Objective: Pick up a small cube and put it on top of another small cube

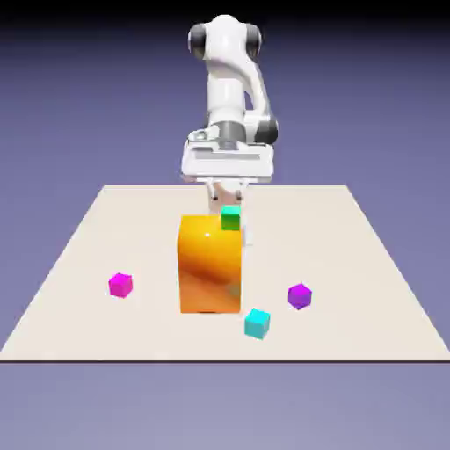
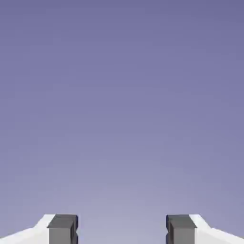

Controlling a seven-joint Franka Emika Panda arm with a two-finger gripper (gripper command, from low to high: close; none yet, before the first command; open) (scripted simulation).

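The small cyan cube (image 1: 257,323) lies on the table near the front, just right of the big orange block (image 1: 210,264). The small green cube (image 1: 230,217) shows at the block's top right corner, on top of it. My gripper (image 1: 227,202) hangs behind the block, right above and behind the green cube; its fingertips are partly hidden there. In the hand view the gripper (image 2: 121,229) is open, with its two grey tips wide apart and only the plain backdrop between them. No cube appears in that view.
A magenta cube (image 1: 120,285) sits toward the exterior view's left and a purple cube (image 1: 300,296) toward its right. The tall orange block stands mid-table between my hand and the cyan cube. The beige table (image 1: 369,264) ends close in front of the cyan cube.
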